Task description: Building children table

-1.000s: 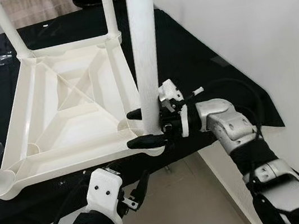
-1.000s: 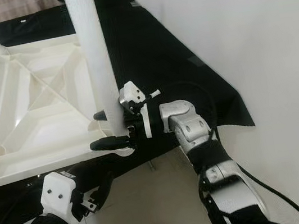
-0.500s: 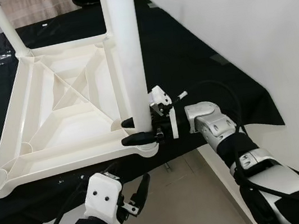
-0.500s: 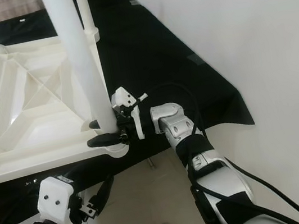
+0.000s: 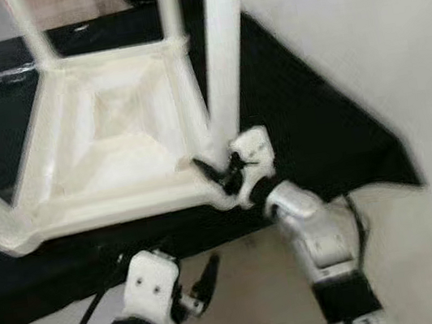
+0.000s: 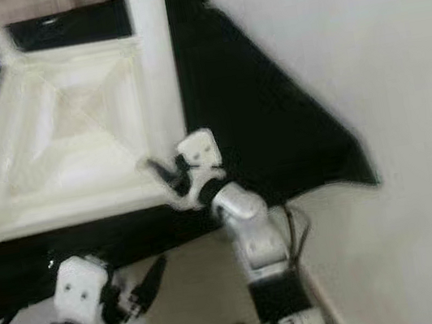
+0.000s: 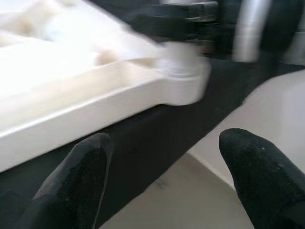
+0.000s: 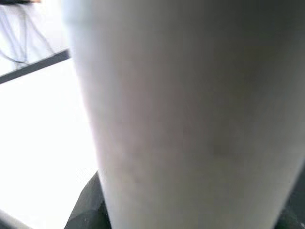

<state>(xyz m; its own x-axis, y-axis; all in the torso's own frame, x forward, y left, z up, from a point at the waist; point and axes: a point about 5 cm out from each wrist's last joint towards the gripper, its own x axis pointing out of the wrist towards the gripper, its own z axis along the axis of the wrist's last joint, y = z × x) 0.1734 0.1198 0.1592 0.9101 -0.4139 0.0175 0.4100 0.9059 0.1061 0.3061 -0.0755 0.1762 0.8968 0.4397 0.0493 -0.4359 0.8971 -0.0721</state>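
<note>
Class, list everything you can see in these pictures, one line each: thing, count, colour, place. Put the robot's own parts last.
Table top: one, white, upside down on the black cloth, ribbed underside up.
Table legs: four in view, white, standing up from the top's corners; the nearest leg is at the right gripper.
Cloth: one, black, spread under the table top.
Wall: white, on the right.
Floor: pale, below the cloth's near edge.
Right gripper: one, black fingers, shut on the nearest leg's base.
Left gripper: one, black fingers, open, below the cloth's near edge, over the floor.
</note>
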